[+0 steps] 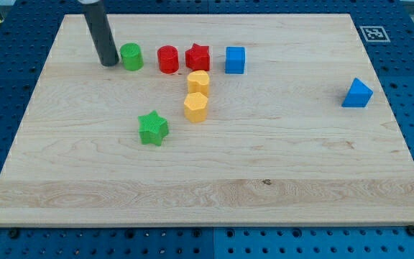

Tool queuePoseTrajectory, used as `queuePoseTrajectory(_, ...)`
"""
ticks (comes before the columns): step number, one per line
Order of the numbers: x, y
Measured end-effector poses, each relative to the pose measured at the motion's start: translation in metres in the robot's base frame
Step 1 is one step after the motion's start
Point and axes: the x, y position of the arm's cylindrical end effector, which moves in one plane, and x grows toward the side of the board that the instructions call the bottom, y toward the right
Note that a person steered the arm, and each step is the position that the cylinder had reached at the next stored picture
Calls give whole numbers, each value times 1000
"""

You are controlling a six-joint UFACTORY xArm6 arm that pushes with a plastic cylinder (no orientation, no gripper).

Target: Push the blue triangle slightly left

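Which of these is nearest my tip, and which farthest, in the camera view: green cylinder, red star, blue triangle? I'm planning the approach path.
Measured from my tip, at the board's upper left:
1. Green cylinder, immediately to the tip's right in the view, nearly touching the rod.
2. Red star, further right along the same top row.
3. Blue triangle, alone near the view's right edge, farthest by a wide margin.

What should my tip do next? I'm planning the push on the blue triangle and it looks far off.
Probably travel first: my tip sits just left of the green cylinder at the view's top left, while the blue triangle lies alone near the right edge. I'd bring the tip round to the triangle's right side, then push left.
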Motion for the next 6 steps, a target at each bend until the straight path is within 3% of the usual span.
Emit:
queuePoseTrajectory(1,-47,-4)
queuePoseTrajectory(2,-69,45)
queuePoseTrajectory(5,-69,294)
queuePoseTrajectory(6,-47,367)
